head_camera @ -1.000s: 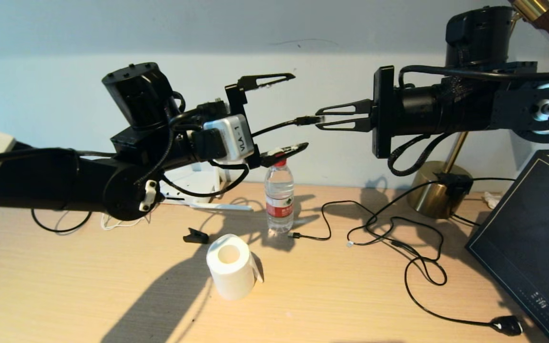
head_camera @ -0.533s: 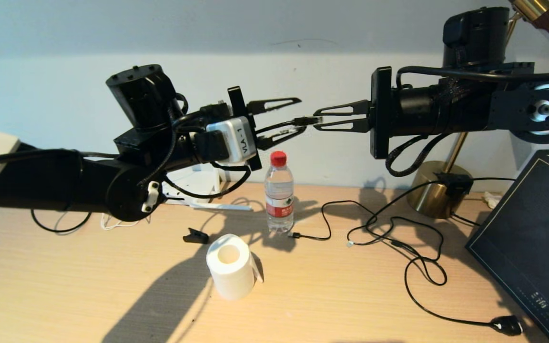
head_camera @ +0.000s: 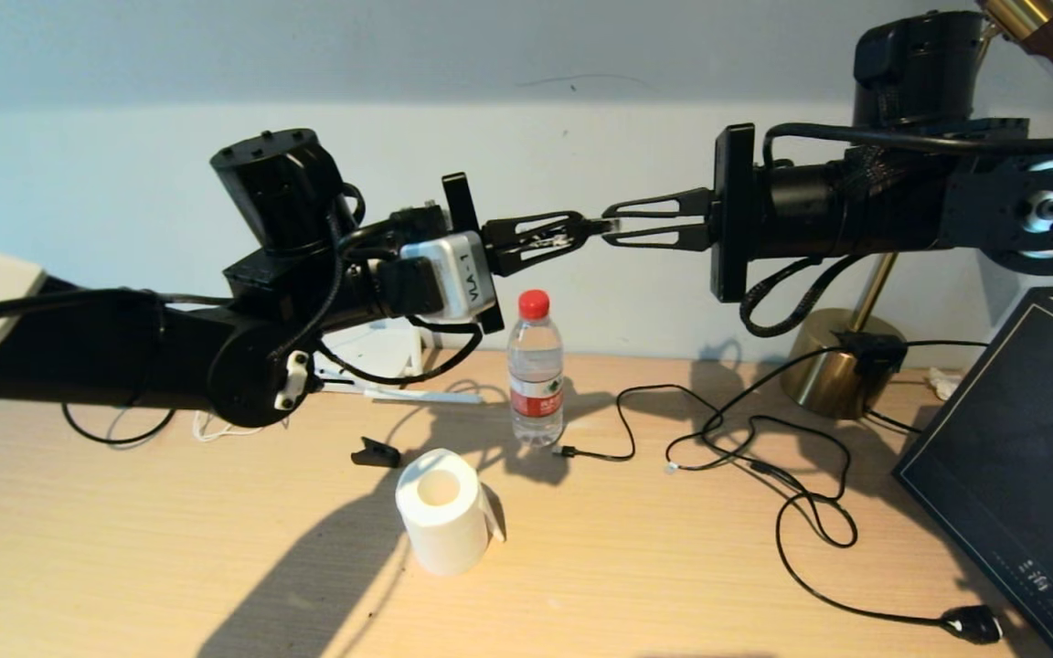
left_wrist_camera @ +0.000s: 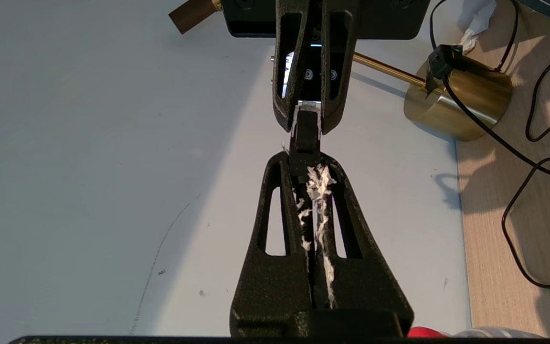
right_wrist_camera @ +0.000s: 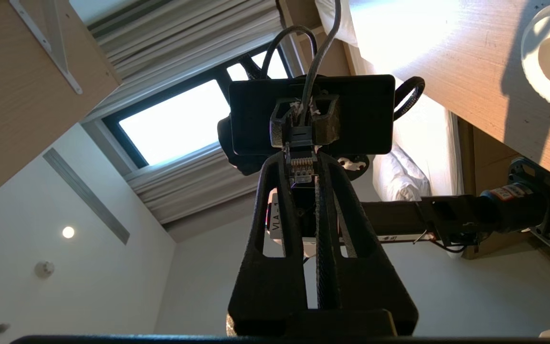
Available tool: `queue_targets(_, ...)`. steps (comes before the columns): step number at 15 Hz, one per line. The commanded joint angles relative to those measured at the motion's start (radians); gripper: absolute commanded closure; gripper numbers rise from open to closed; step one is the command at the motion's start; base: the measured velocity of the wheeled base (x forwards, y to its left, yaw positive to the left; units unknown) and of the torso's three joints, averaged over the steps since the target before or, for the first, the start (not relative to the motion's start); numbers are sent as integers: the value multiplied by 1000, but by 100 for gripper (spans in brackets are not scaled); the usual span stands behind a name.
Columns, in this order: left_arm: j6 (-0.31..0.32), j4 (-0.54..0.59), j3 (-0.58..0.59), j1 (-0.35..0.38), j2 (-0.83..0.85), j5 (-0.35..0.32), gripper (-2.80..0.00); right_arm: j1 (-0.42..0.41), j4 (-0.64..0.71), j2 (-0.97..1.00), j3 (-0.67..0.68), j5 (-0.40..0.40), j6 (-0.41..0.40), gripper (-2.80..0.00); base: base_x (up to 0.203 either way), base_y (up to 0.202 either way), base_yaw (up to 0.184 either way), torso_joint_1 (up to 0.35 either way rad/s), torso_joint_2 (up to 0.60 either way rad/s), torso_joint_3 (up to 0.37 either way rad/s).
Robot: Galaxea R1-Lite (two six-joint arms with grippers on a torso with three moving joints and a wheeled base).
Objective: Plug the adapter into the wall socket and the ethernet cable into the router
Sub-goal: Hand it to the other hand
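Both grippers meet tip to tip in mid-air above the desk. My right gripper [head_camera: 611,225] [right_wrist_camera: 302,160] is shut on the clear connector [right_wrist_camera: 302,170] of the ethernet cable [head_camera: 596,225]. Facing it, my left gripper [head_camera: 581,228] [left_wrist_camera: 305,160] is shut on the cable's black boot [left_wrist_camera: 305,138] just behind that connector. The cable [right_wrist_camera: 314,52] runs on past the left gripper's base. Behind the left arm shows part of the white router [head_camera: 382,352], with a stick antenna [head_camera: 421,397] lying on the desk. The adapter and the wall socket are out of view.
Under the grippers stands a water bottle [head_camera: 536,376] with a red cap. A white paper roll [head_camera: 442,514] and a black clip [head_camera: 375,452] lie nearer. A thin black cord with a plug [head_camera: 973,624], a brass lamp base [head_camera: 842,366] and a dark board [head_camera: 1020,439] fill the right.
My left gripper went from wide open to shut, closing on the cable behind the connector. The right gripper has stayed in place on the connector.
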Motion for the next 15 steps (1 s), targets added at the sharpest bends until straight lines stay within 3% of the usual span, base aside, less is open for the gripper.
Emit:
queue_targets(1, 6, -7, 1, 0, -6, -4, 0, 1, 2, 13, -1, 5, 10, 0, 0, 0, 0, 0, 0, 0)
queue_targets(8, 2, -7, 12, 0, 1, -4, 0, 1, 1, 26, -17, -1, 7, 0, 0, 0, 0, 0, 0, 0)
queue_targets(9, 2, -7, 24, 0, -3, -4, 0, 1, 2, 26, -17, -3, 5, -280, 0, 0, 0, 0, 0, 0)
queue_targets(13, -22, -1, 79, 5, -31, -4, 0, 1, 0, 22, -17, -39, 5, -280, 0, 0, 0, 0, 0, 0)
queue_targets(15, -148, -10, 100, 30, -45, -4, 0, -4, 1, 2, -4, -71, 2, -280, 0, 0, 0, 0, 0, 0)
